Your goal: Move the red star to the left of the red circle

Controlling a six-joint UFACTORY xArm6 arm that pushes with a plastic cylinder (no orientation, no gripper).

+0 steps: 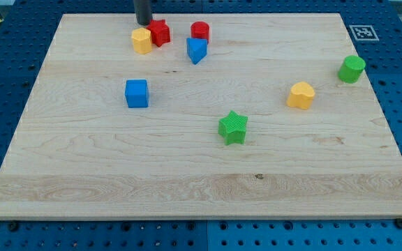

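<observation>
Your red star sits near the view's top edge of the bench, already on the view's left of the red circle, with a clear gap between them. It looks like a small, rigid plastic block, light enough to slide easily on the smooth wood, and its points will likely make it spin if you push off-centre. There is nothing to grasp with: the arm has no gripper, only the rod, so plan a push through the middle of a flat side.

My tip stands just at the star's upper left, touching or nearly touching it, and right above the yellow block, whose shape looks roughly hexagonal. That yellow block rests against the star's left side, so it would be shoved along by any leftward push.

A blue block, somewhat heart- or wedge-shaped, lies just below the red circle; a push toward the view's right could nudge it.

Well apart lie the blue cube, the green star, the yellow heart and the green cylinder; none should interfere.
</observation>
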